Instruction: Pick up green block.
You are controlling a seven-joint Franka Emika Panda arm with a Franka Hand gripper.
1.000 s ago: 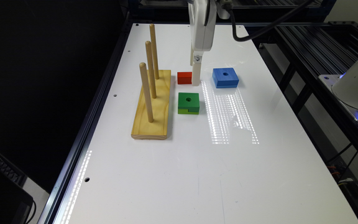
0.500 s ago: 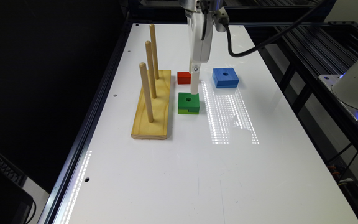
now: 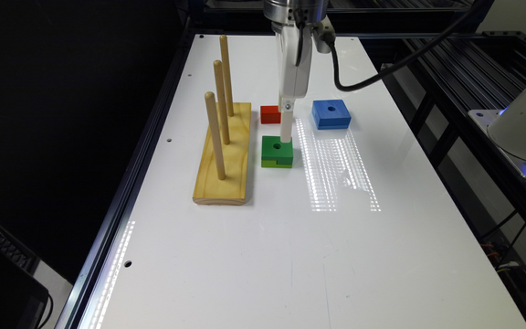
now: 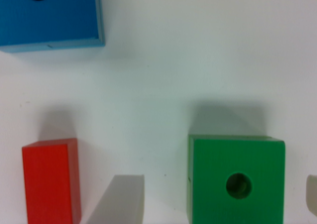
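Since a second ago the gripper (image 3: 286, 137) has come straight down. Left to right in the exterior view: a wooden base (image 3: 224, 153) carrying three upright pegs (image 3: 215, 135), all bare; the red block with the green block nearer the camera; the blue block (image 3: 331, 114). The green block lies flat on the white table (image 3: 290, 237), dark green on top with a round centre hole, a lime notched layer beneath. In the wrist view the fingers (image 4: 119, 199) stand apart, one on either side of the block, not touching it.
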